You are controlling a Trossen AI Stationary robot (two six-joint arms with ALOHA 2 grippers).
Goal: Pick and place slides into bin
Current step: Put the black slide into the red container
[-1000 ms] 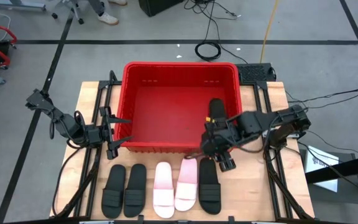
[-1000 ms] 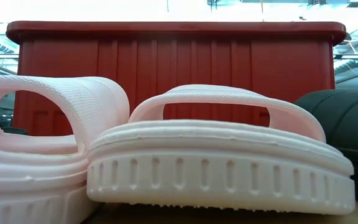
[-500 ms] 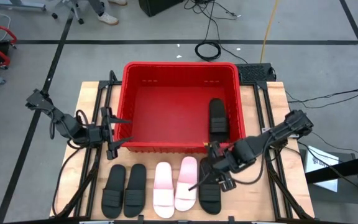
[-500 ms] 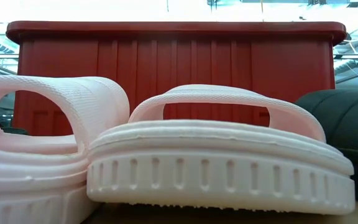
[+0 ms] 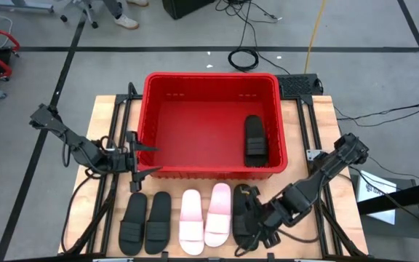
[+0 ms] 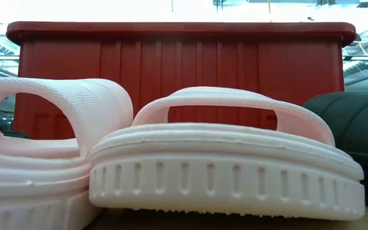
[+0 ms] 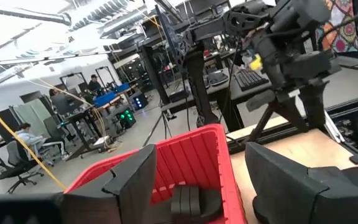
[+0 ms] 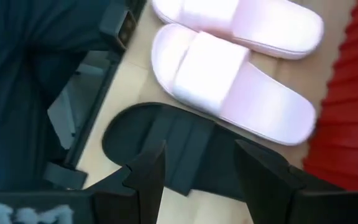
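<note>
Red bin (image 5: pixel 213 80) holding one black slide (image 5: pixel 254 140). Right fingers (image 5: pixel 251 231) spread open over another black slide (image 8: pixel 185 152) on the bench (image 5: pixel 340 211). Left fingers (image 5: pixel 138 155) open beside the bin.

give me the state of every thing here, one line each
red plastic lattice bin: upright, holding one black slide
black slide in bin: lying flat by the right wall
two pale pink slides: side by side on the table
two black slides at left: on the table
black slide at right: on the table, under the right gripper
right gripper: open
left gripper: open, beside the bin
</note>
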